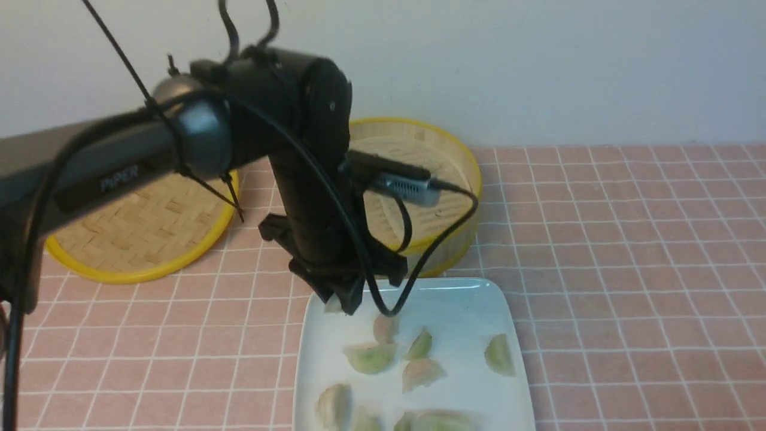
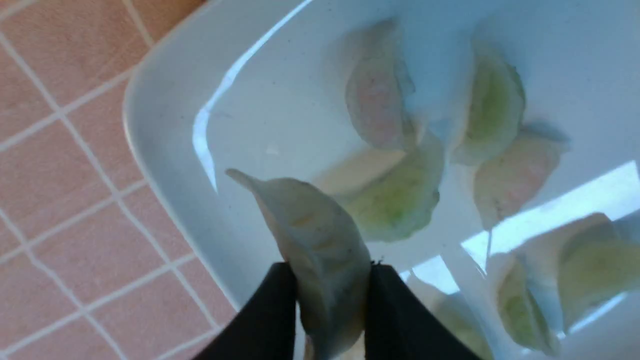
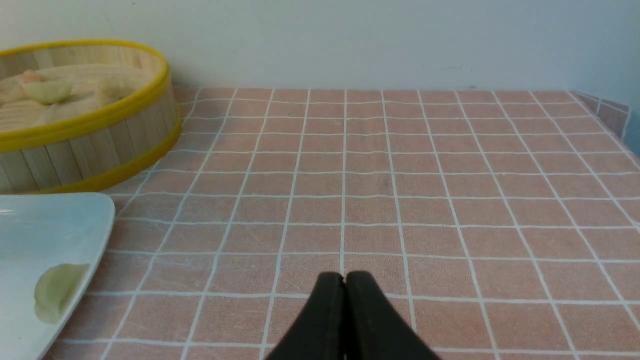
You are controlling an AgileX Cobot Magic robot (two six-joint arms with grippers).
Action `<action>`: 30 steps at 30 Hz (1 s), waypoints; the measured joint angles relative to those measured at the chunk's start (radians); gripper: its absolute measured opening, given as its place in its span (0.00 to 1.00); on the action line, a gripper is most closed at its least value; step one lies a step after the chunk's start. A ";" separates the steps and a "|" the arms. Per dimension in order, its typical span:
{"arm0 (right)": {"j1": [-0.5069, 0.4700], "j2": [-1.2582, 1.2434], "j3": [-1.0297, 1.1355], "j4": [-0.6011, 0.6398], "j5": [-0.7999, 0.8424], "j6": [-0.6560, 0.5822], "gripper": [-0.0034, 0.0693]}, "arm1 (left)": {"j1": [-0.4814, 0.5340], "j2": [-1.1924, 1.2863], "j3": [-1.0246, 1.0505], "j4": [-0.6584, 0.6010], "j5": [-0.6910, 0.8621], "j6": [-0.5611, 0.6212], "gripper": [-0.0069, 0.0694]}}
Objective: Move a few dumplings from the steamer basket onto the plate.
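Only one piece of writing can be read: the brand word "PiPER" (image 1: 119,178), printed in pale grey letters (a small i among capitals) on the side of the dark long link of the left arm (image 1: 84,161), as seen in the front view. The letters run along the link and tilt with it, rising toward the joint at its far end. The word is slightly soft in focus, but each letter can still be made out.
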 joint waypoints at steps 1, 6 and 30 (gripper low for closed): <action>0.000 0.000 0.000 0.000 0.000 0.000 0.03 | 0.000 0.015 0.005 0.001 -0.021 0.000 0.29; 0.000 0.000 0.000 0.000 0.000 0.000 0.03 | 0.000 0.069 0.006 0.007 -0.068 0.000 0.34; 0.000 0.000 0.000 0.000 0.000 0.000 0.03 | 0.000 -0.517 0.080 0.021 -0.105 0.022 0.08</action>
